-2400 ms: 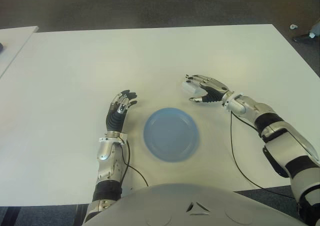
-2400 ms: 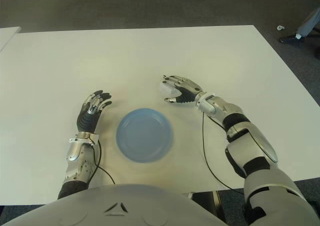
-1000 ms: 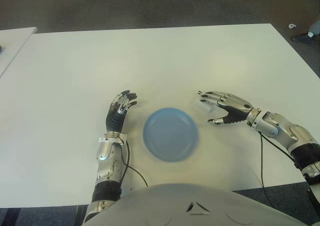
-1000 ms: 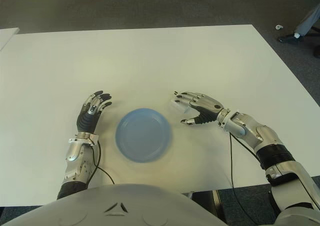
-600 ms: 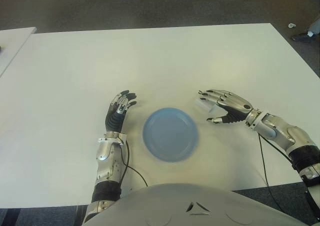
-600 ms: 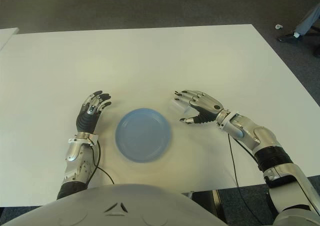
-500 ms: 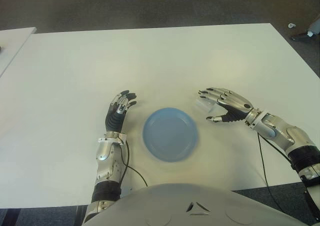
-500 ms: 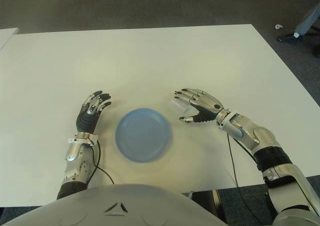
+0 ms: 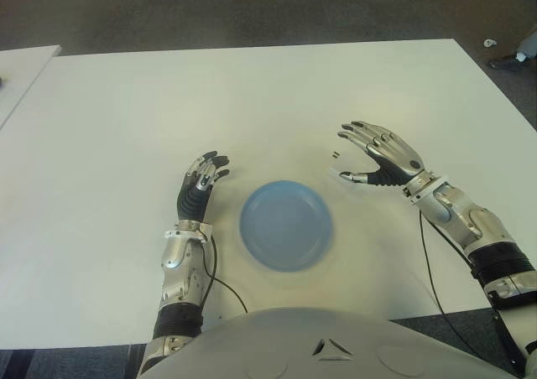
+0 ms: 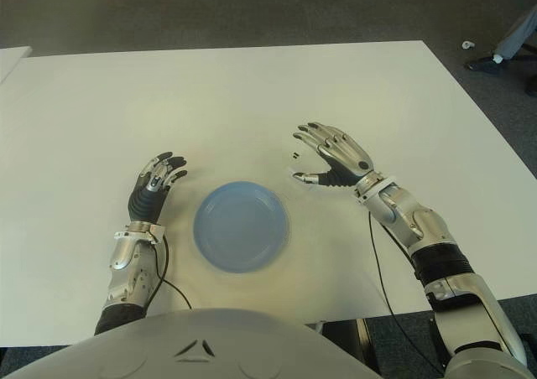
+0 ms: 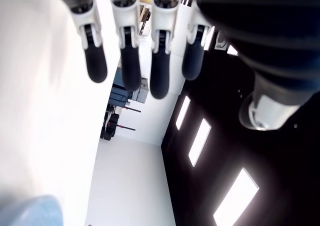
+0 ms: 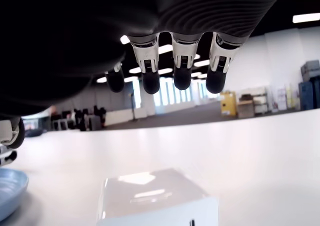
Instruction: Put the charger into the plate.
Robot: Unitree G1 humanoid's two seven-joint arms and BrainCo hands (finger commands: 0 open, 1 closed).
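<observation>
One plate, one charger, two robot hands on the table.

One blue plate, one white charger, one left hand, one right hand, one white table.

No text, label or number can be read anywhere.

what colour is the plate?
Light blue, plain; the plate shows best in the left eye view.

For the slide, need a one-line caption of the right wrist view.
Right hand open, fingers spread above the white charger on the table, beside the blue plate.
</observation>
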